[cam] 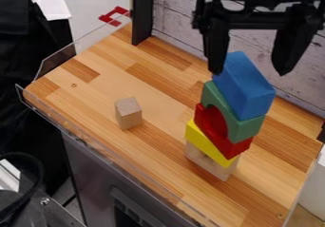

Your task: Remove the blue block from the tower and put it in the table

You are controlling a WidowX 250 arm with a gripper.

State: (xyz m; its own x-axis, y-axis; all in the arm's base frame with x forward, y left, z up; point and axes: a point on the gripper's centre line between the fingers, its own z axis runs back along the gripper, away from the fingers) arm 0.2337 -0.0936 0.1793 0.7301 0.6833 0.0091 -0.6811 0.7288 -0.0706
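Observation:
The black gripper (251, 69) hangs at the upper right, open, its two fingers wide apart. The blue block (244, 86) tops the tower and shows between and below the fingertips; the left finger overlaps its upper left edge in the view, and whether they touch I cannot tell. Beneath it come a green arch block (244, 127), a red arch block (234, 146), a yellow block (203, 140) and a natural wood block (206, 163) at the bottom. The tower stands on the right part of the wooden table (162, 150).
A small natural wood cube (129, 113) stands left of the tower. Clear plastic edging (70, 131) runs along the table's left and front sides. A black post (143, 14) and a whitewashed plank wall (177, 26) rise behind, with flat red markings (113, 16) at the back left corner.

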